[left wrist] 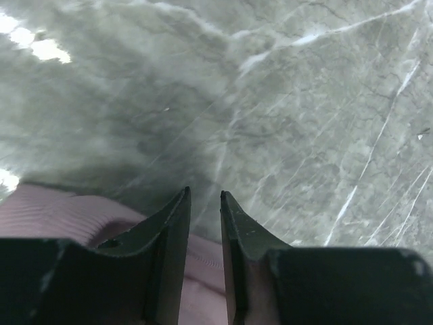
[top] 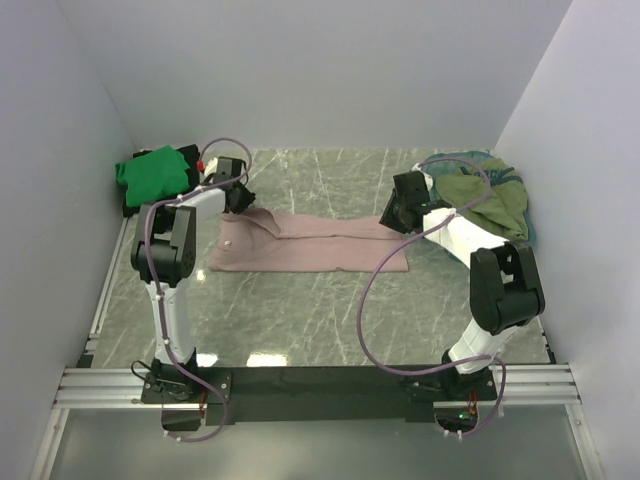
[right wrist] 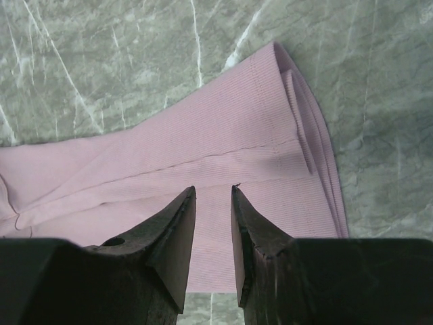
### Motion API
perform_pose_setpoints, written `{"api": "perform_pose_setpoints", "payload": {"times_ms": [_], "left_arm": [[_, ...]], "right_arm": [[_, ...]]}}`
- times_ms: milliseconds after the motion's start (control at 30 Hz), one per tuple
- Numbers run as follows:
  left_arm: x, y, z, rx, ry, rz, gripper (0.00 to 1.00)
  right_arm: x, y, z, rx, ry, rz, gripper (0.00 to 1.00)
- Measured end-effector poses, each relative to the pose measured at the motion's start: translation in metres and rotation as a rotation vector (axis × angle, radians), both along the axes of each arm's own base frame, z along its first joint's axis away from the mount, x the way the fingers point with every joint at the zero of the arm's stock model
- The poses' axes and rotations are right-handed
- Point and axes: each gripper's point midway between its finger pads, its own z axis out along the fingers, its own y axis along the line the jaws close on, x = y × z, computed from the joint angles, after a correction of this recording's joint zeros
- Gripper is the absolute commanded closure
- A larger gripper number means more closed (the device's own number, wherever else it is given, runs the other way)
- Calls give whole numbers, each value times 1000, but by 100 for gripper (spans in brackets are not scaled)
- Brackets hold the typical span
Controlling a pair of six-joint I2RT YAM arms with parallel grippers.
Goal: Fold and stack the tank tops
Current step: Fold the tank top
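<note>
A dusty pink tank top lies folded into a long strip across the middle of the table. My left gripper hangs over its far left corner. In the left wrist view its jaws stand a narrow gap apart with nothing between the tips, and pink cloth shows beneath them. My right gripper hovers over the strip's right end, open, with the folded cloth under its tips. A bright green tank top lies on a black one at the far left. An olive green one fills the basket.
The teal oval basket stands at the far right against the wall. White walls close in the left, back and right sides. The marble tabletop lies bare between the pink strip and the arm bases.
</note>
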Motion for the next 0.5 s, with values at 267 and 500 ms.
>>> {"api": "perform_pose_setpoints", "payload": {"times_ms": [267, 500], "left_arm": [[-22, 16, 7, -8, 2, 27, 71], [-27, 20, 30, -16, -54, 35, 72]], "right_arm": [[-1, 3, 0, 3, 1, 9, 65], [-2, 6, 0, 4, 2, 16, 65]]}}
